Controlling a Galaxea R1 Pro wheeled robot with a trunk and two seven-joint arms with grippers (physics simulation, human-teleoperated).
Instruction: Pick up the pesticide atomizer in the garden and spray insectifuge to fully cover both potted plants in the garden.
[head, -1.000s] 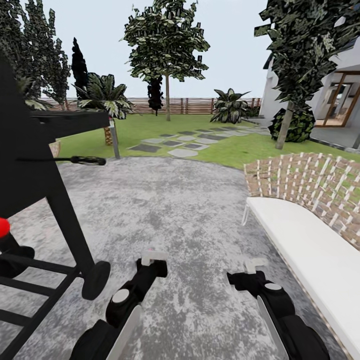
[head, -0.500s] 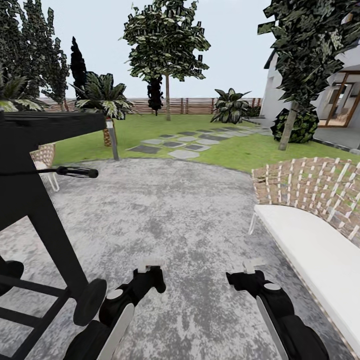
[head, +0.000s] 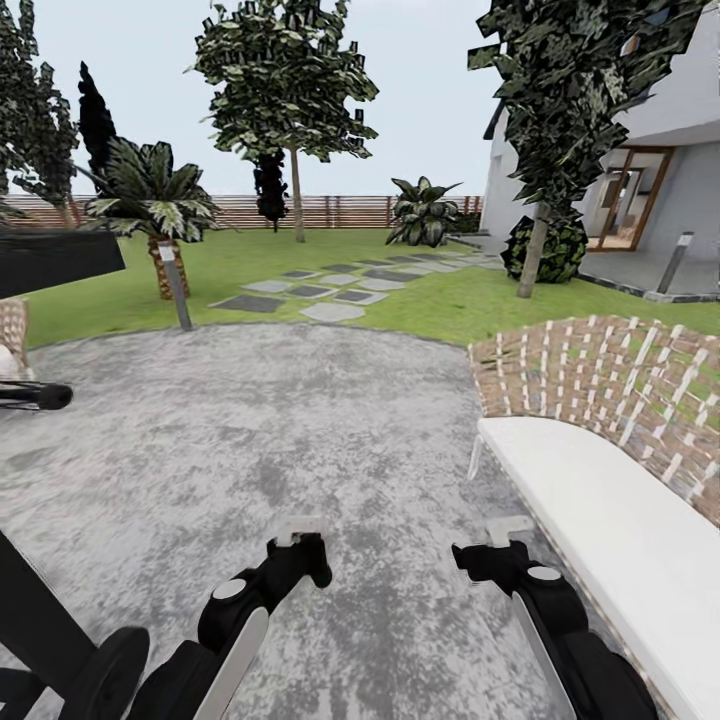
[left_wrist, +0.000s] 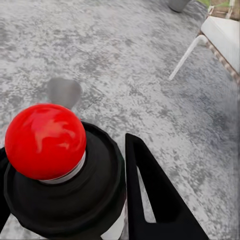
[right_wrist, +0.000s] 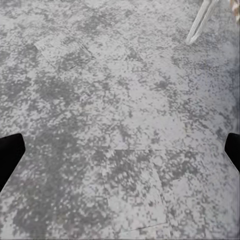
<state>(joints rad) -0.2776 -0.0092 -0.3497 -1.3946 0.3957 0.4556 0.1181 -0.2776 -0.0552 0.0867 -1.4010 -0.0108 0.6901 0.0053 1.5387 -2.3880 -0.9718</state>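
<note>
Lowest in the head view, both arms are tucked in. The left gripper (head: 298, 528) and right gripper (head: 505, 528) hang just over the mottled grey patio (head: 300, 420). In the right wrist view the black fingers (right_wrist: 10, 150) sit at opposite edges with bare paving between, so that gripper is spread and empty. The left wrist view has a red-knobbed black canister (left_wrist: 47, 140) close beside one finger (left_wrist: 150, 195). I cannot tell whether this is the pesticide atomizer, nor whether the left gripper is clamped on it or released.

A black wheeled cart (head: 40, 620) fills the lower left corner and a wicker bench (head: 600, 480) with a white cushion runs down the right. Further up come a bollard lamp (head: 175, 285), the lawn (head: 430, 300) with stepping stones (head: 310, 295), a palm (head: 150, 195) and the slatted fence (head: 340, 210).

My judgement is that this is a travel step. Next, the robot has to find the two potted plants and steer the base towards them, keeping clear of bench and cart.

Against half a second ago the whole picture has slid left, so the camera has turned. The cart now shows less, while the arms sit at the same spots in frame
</note>
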